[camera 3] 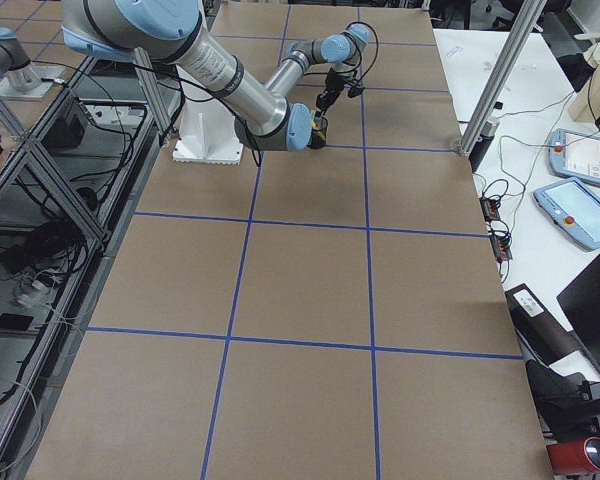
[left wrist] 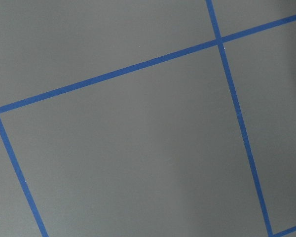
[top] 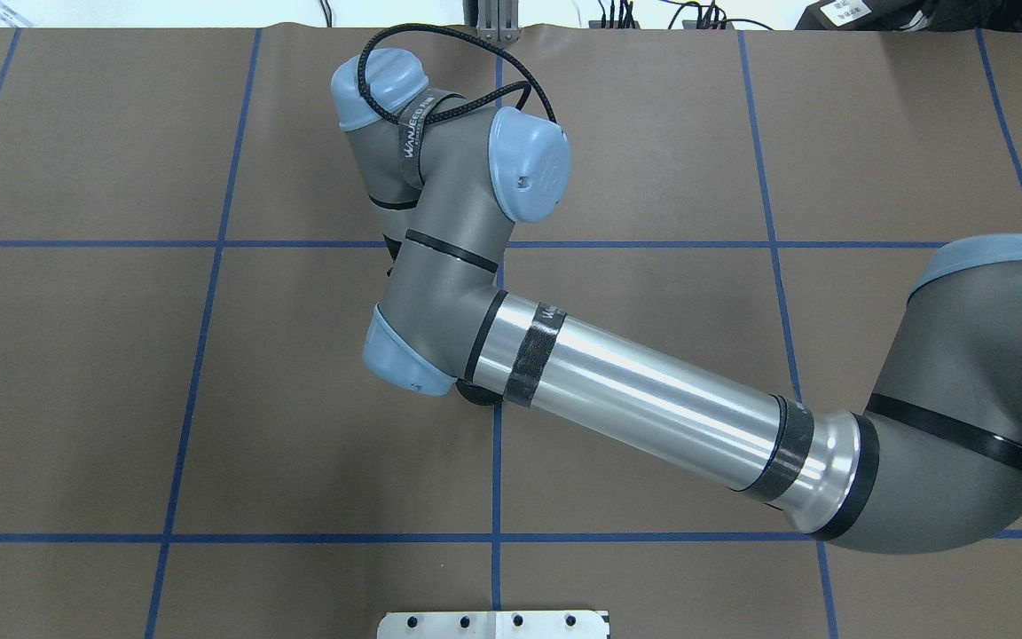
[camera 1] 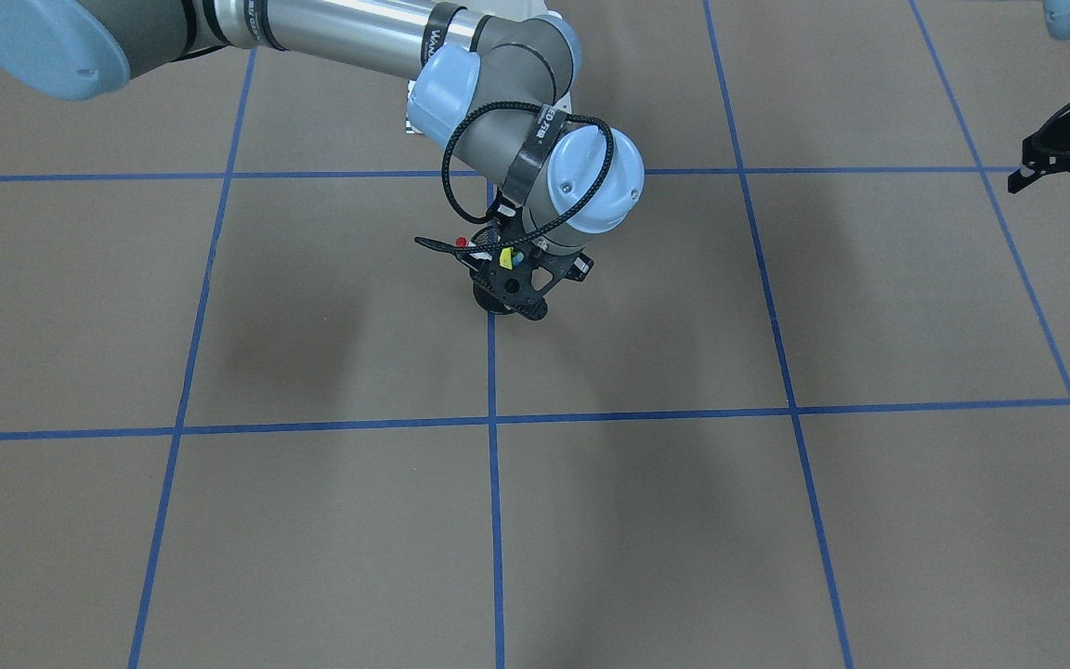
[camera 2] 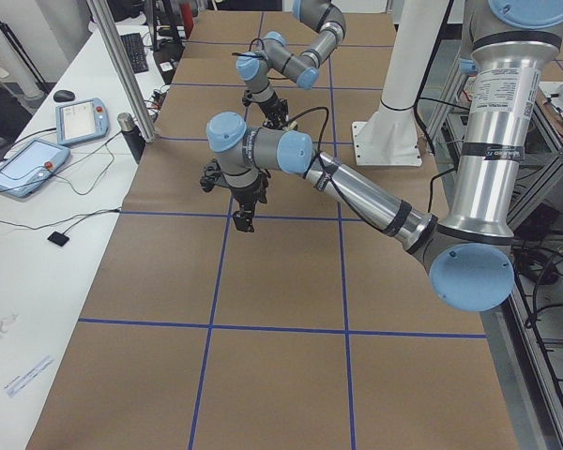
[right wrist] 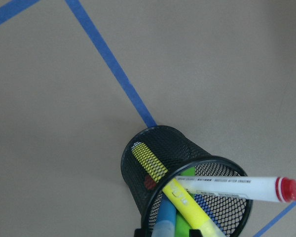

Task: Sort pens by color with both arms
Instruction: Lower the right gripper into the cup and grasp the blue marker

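Centre of table (camera 1: 312, 307), on a blue tape line (right wrist: 113, 64): black mesh cup (right wrist: 187, 182), upright. Holds yellow highlighter (right wrist: 185, 201), white marker with red cap (right wrist: 237, 186), blue pen (right wrist: 165, 217), green pen (right wrist: 183, 224), all leaning. Sits directly beneath right gripper (camera 1: 512, 295), at the end of right arm (top: 635, 390) stretched across from the side. Jaws partly open there, closing; cannot tell any hold on a pen. Well apart from cup, off to the robot's left: left gripper (camera 1: 1060, 181), above the brown table surface. It is wide open; nothing seen in its grip.
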Tool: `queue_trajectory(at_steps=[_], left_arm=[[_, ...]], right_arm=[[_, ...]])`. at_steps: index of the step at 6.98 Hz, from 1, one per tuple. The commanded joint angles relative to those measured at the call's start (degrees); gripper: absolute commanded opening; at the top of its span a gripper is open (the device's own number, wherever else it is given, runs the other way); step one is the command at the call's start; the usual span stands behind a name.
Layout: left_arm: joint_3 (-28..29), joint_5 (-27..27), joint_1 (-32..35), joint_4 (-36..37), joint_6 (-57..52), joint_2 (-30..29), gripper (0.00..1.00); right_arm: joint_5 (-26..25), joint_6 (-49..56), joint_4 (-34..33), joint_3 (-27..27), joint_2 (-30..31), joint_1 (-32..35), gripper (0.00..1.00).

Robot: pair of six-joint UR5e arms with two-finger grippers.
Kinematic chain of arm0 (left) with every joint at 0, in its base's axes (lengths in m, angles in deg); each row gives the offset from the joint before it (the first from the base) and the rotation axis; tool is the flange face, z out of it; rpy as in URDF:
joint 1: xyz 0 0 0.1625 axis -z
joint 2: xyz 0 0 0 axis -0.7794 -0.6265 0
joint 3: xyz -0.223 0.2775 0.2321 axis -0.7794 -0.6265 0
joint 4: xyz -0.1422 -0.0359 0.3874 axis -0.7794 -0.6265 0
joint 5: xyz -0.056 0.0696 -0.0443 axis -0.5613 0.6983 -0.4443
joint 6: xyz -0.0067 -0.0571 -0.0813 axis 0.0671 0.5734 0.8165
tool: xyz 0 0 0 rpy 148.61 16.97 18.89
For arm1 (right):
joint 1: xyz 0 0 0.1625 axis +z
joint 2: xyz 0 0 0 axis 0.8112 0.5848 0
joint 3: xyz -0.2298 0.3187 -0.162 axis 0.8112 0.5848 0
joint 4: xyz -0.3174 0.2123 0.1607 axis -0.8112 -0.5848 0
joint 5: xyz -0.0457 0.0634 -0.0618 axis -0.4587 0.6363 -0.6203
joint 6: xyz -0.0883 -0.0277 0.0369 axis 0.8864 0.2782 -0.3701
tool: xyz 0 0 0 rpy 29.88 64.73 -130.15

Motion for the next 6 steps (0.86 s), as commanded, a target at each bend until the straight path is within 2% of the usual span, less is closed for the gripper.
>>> queue_trajectory(at_steps=[1, 4, 6], left_arm=[[0.0, 0.0, 0.0, 0.0, 0.0, 0.0, 0.99], [-0.2, 0.0, 0.0, 0.0, 0.0, 0.0, 0.99], [-0.1, 0.0, 0.0, 0.0, 0.0, 0.0, 0.99]], right_arm=[[0.0, 0.0, 0.0, -0.3, 0.5, 0.0, 0.33], [0.1, 0.1, 0.0, -2.1, 1.6, 0.0, 0.28], [0.2, 0.0, -0.1, -2.7, 1.8, 0.0, 0.2]])
